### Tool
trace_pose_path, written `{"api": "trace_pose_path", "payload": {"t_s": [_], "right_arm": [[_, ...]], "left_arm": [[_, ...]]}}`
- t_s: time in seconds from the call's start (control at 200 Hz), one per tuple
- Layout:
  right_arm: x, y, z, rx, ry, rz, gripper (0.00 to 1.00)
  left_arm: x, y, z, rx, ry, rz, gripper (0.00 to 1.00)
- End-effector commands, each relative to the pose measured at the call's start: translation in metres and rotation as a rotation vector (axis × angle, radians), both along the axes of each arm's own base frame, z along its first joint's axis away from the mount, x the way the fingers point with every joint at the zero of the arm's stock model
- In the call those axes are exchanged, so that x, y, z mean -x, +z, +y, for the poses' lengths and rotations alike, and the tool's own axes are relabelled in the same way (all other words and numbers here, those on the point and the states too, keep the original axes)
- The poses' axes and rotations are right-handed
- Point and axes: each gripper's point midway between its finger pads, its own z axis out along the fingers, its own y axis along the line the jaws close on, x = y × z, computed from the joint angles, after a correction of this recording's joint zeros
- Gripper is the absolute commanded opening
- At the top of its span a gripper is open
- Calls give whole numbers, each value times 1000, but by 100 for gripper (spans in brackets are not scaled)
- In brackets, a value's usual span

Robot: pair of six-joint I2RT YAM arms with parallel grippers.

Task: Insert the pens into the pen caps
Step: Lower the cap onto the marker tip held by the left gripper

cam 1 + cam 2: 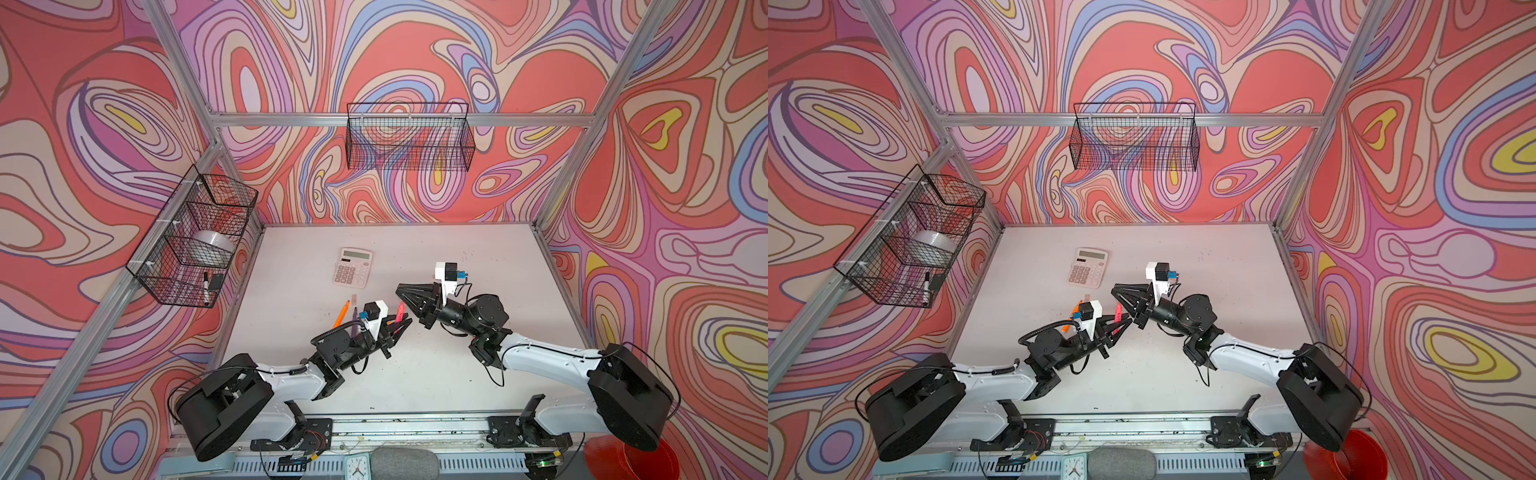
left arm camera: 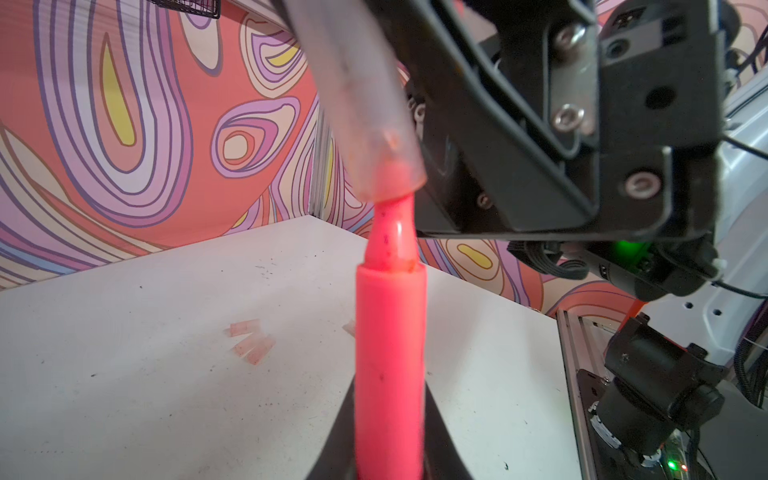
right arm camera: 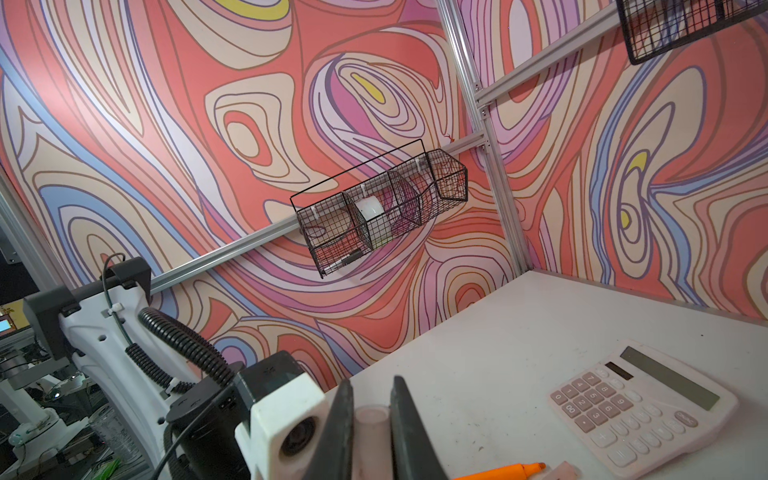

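Note:
My left gripper [image 2: 388, 399] is shut on a pink-red pen [image 2: 390, 353] that points out past the fingers. The pen's tip sits just inside the mouth of a pale translucent pen cap [image 2: 361, 108], which tilts against the pen's line. My right gripper [image 3: 372, 380] is shut on that cap [image 3: 371, 432]. In both top views the two grippers [image 1: 405, 324] [image 1: 401, 289] meet at mid-table round the pen [image 1: 400, 311]. An orange pen [image 1: 341, 314], a purple pen [image 1: 354, 322] and a loose cap [image 1: 354, 299] lie left of them. Two more caps [image 2: 251, 345] lie on the table.
A pink calculator [image 1: 352, 267] lies behind the pens. A wire basket [image 1: 191, 237] on the left wall holds a black-and-white marker [image 1: 205, 286]. Another wire basket [image 1: 409, 137] hangs on the back wall. An orange pen [image 3: 503, 471] lies beside the calculator [image 3: 640, 407].

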Motion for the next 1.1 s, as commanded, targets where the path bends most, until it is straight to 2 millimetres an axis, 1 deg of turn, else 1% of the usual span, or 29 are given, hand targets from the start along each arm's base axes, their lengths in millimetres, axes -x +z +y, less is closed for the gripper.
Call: {"api": "trace_pose_path", "payload": {"t_s": [0.0,0.12,0.32,0.376,0.381,0.396,0.426,0.496,0.506,0.541,0.721,0.766,0.816,1.066,1.092], "right_arm": [[3,-7,2,1,17,11,0],[4,-12,5,-4,31,19,0],[9,-27,23,40,62,39,0],[10,-30,26,45,63,39,12],[10,-30,26,45,63,39,12],[11,-31,27,46,60,42,19],[11,-33,27,48,54,46,27],[10,-36,25,50,41,54,39],[11,-35,24,48,39,54,42],[10,-36,22,49,32,56,46],[10,-33,11,37,-19,46,60],[11,-29,8,33,-32,31,65],[12,-27,5,40,-41,21,67],[25,4,-6,65,-54,-63,73],[25,5,-7,76,-53,-56,73]], "left_arm": [[1,22,7,78,27,-40,0],[-6,22,18,99,91,-17,0],[-2,29,23,108,99,-47,0],[-1,30,23,109,95,-53,0],[-1,30,23,108,96,-53,0],[-1,29,23,108,95,-53,0],[-1,30,23,108,95,-56,0],[0,29,23,104,92,-60,0],[0,29,22,102,91,-61,0],[0,30,22,101,91,-64,0],[2,29,19,91,72,-74,0],[2,28,18,86,69,-78,0],[2,28,18,81,67,-85,0],[5,17,6,12,28,-130,0],[5,16,5,8,27,-131,0]]}}
